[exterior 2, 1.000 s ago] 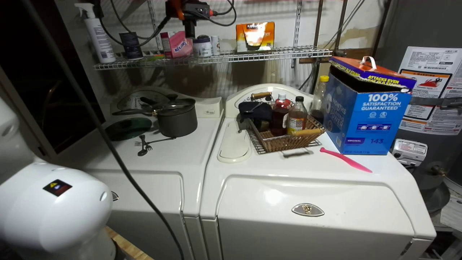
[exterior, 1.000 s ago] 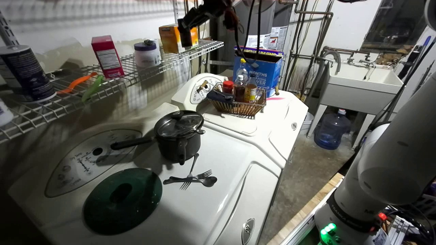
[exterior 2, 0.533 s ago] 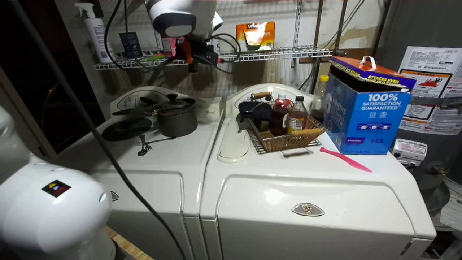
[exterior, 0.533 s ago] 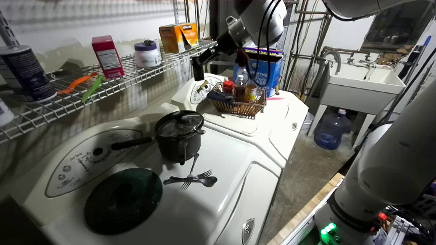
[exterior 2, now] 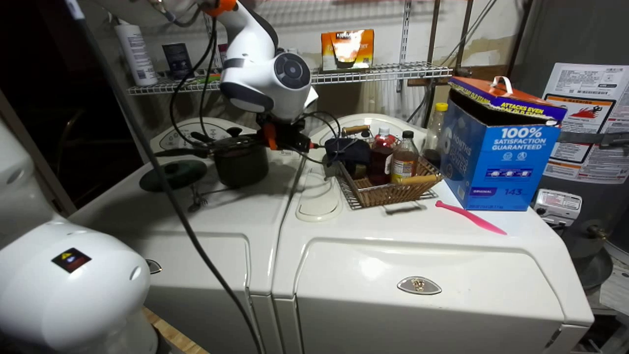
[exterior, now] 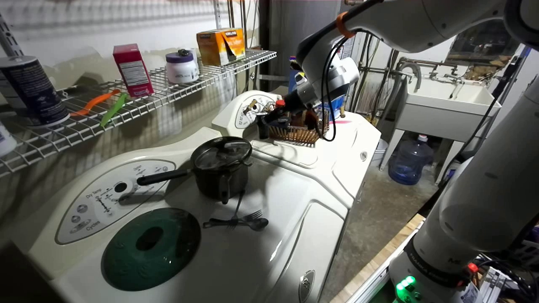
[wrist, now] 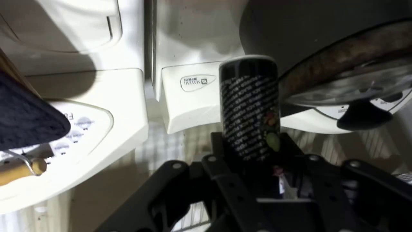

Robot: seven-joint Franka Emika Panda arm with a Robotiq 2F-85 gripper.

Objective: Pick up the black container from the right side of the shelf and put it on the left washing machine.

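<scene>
The black container [wrist: 249,106] is a cylinder with small white lettering, held between my gripper's fingers in the wrist view. My gripper [wrist: 251,141] is shut on it. In an exterior view the gripper [exterior: 262,119] holds the container [exterior: 263,132] upright in the air, low near the back of the machines, by the gap between them. In an exterior view the gripper [exterior 2: 287,140] hides the container. The left washing machine [exterior: 290,185] is white, with a round dark green lid [exterior: 151,252] on its top. The wire shelf [exterior: 227,70] is above and behind.
A black pot [exterior: 222,181] with a glass lid and side handle stands on the left machine, close to the held container. Dark cutlery [exterior: 257,224] lies before it. A wicker basket [exterior 2: 378,194] with bottles and a blue box [exterior 2: 506,167] stand on the right machine.
My gripper has come down from shelf height to just above the machines, away from the shelf, still holding the black container. The objects on the machines have not moved.
</scene>
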